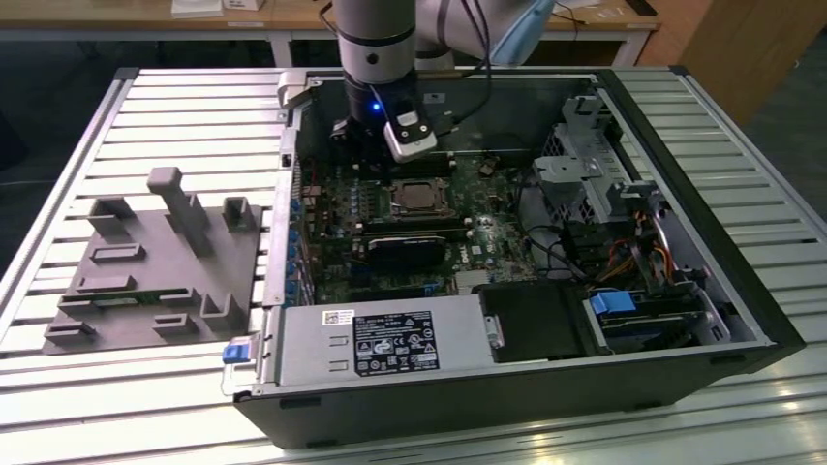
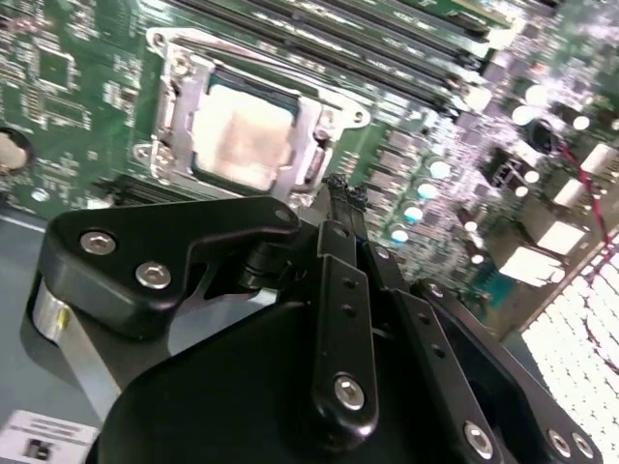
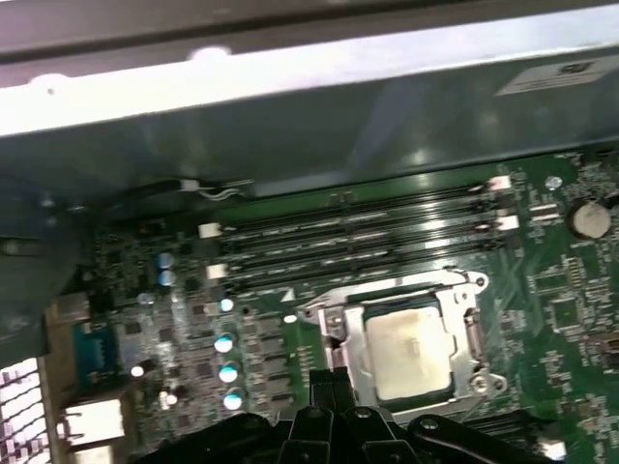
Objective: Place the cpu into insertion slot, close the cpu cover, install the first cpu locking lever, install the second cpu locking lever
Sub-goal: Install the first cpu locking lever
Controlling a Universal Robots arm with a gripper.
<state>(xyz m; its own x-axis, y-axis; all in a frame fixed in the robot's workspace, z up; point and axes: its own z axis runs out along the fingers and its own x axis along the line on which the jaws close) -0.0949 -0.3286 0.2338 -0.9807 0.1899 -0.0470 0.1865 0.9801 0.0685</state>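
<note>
The gripper (image 2: 338,190) hangs inside the open computer case (image 1: 672,126). Its two black fingers are pressed together with nothing between them, and the tips are above the green board (image 1: 498,237), close by one edge of the socket (image 2: 147,155). The silvery chip (image 2: 242,135) lies flat in that socket, with the metal frame (image 2: 317,145) down around it. A grey holder (image 1: 142,262) sits on the slatted table (image 1: 194,97) beside the case.

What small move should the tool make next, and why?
Probably ease the tool down beside the cpu cover: the cover seems to lie flat around the seated cpu, and the shut tool hangs at its edge.
</note>
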